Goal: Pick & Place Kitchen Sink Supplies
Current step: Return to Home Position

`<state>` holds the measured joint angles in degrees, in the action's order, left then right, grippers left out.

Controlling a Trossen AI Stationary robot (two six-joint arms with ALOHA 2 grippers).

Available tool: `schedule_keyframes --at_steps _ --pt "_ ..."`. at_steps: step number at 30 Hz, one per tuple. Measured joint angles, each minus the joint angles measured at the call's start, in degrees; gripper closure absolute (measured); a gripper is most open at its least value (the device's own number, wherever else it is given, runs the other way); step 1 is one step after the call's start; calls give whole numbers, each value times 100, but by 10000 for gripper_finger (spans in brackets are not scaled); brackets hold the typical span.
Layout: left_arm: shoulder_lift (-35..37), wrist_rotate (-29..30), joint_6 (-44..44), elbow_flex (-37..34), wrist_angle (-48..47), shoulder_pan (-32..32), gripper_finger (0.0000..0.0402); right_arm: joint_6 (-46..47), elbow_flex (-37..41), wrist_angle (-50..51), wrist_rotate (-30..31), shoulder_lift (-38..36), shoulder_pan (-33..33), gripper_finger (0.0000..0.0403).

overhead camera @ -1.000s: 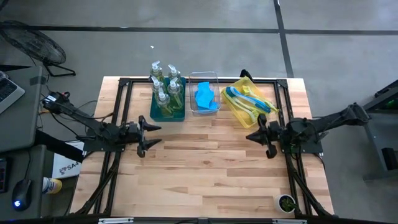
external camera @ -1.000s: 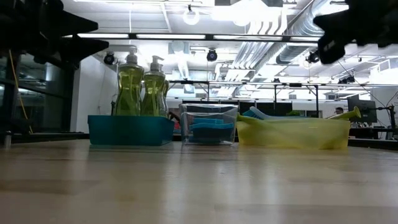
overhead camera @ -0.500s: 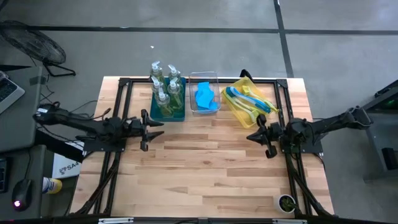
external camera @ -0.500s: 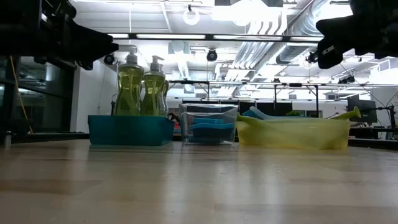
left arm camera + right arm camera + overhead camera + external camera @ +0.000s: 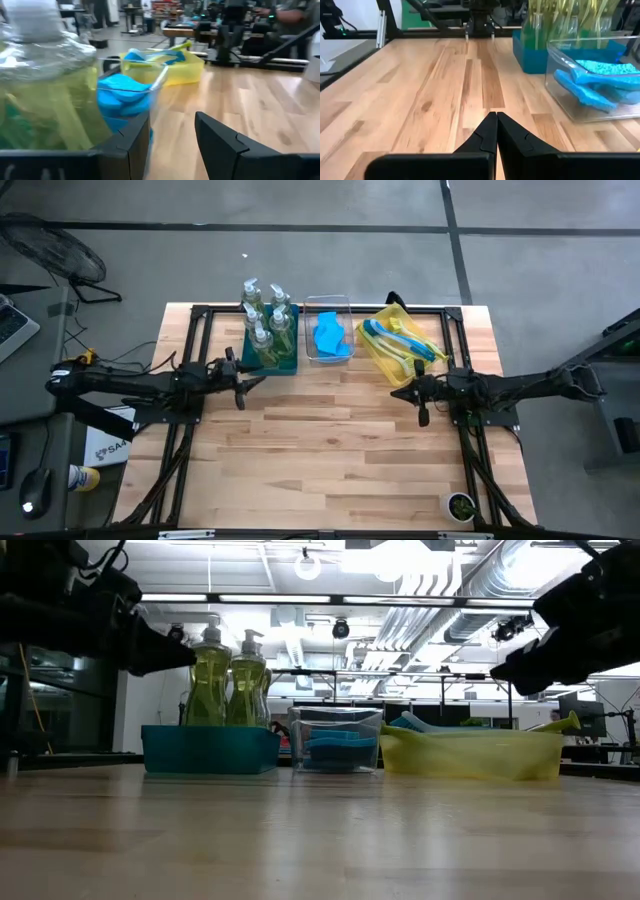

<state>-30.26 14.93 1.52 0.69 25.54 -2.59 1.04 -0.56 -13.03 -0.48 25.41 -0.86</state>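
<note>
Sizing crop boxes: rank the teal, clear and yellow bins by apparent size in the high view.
1. yellow bin, largest
2. teal bin
3. clear bin, only slightly smaller than teal; close call

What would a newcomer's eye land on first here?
Three rectangular bins line the wooden table's far edge: a teal bin of clear pump bottles of yellow-green soap, a clear bin of blue sponges, a yellow bin of long-handled dish brushes. The left hand hovers open beside the teal bin; the right hand, shut, before the yellow bin.
</note>
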Motion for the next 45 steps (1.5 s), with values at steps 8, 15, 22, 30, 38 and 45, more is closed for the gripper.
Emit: schedule_keyframes --at_steps 8,15,22,30,38,45 --pt "23 113 -477 -2 553 -2 248 -278 0 -427 -71 -352 0 403" --pt "124 169 -539 -2 611 -2 248 -108 0 210 29 -1414 -4 403" --pt "461 -169 -203 -2 870 -2 248 750 2 1048 558 -2536 -2 403" --pt "531 -59 26 -2 632 -2 248 1156 -2 1002 1026 -2426 -2 399" --pt "529 -45 29 -2 216 -2 247 1156 -2 994 1039 -2426 0 399" --pt "528 -47 26 -2 -183 -2 247 1156 -4 994 1039 -2426 0 400"
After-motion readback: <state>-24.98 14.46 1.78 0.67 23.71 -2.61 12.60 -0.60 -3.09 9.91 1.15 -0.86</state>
